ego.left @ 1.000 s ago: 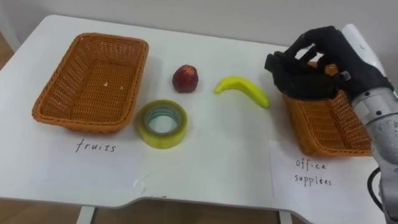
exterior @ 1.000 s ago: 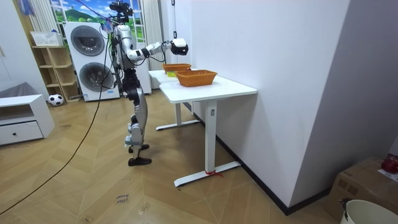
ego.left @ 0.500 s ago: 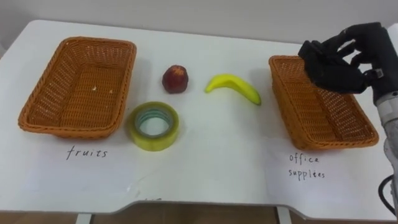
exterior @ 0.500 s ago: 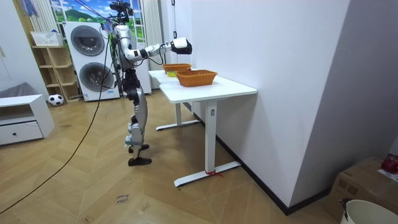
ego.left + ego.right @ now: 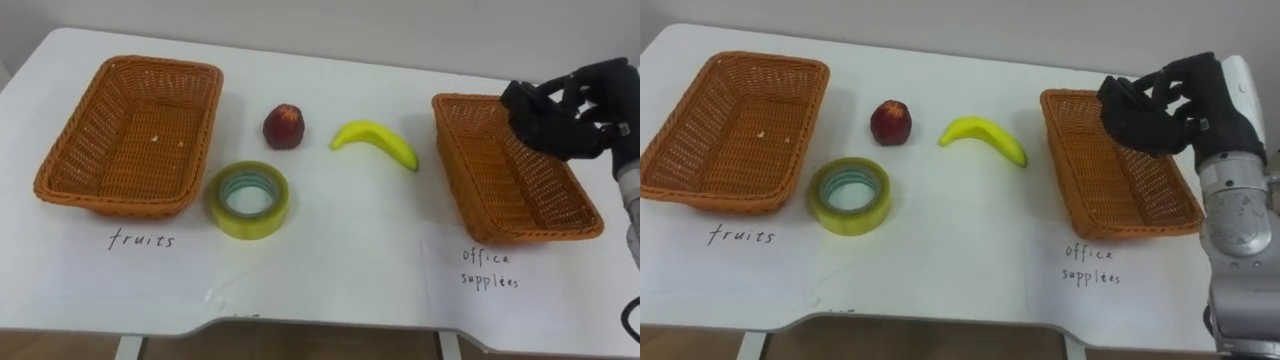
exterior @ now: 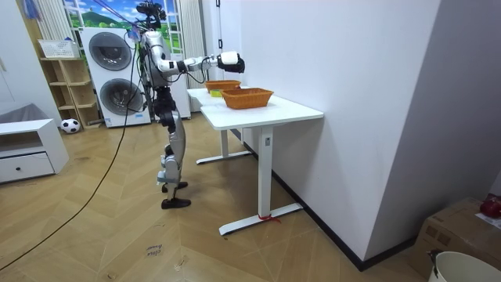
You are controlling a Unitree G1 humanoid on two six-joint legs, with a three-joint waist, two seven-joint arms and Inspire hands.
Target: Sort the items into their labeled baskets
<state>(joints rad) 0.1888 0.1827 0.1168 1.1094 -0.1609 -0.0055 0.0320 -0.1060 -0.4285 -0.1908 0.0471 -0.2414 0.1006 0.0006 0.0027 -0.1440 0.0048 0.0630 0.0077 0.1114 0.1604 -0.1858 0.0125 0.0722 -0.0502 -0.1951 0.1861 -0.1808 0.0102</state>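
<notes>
A glossy, ring-shaped roll of yellow tape (image 5: 250, 227) lies flat near the front of a smooth white table (image 5: 340, 270), with both fruits unsorted beside it. Just behind the roll sits a small round red apple (image 5: 284, 126); behind it and to the right lies a curved yellow banana (image 5: 375, 141), near the roll but not touching it. Immediately left of the roll stands a rectangular, orange-brown woven wicker basket (image 5: 203, 135), and well to the roll's right is a 2nd wicker basket (image 5: 452, 165) of the same weave; neither holds any fruit or supplies. Farthest right of the roll and further back, the robot's black right hand (image 5: 565, 115) hangs in the air above that basket's far corner, fingers curled inward and holding a black object. A handwritten paper label (image 5: 140, 240) lies left of the roll, in front of the left basket.
</notes>
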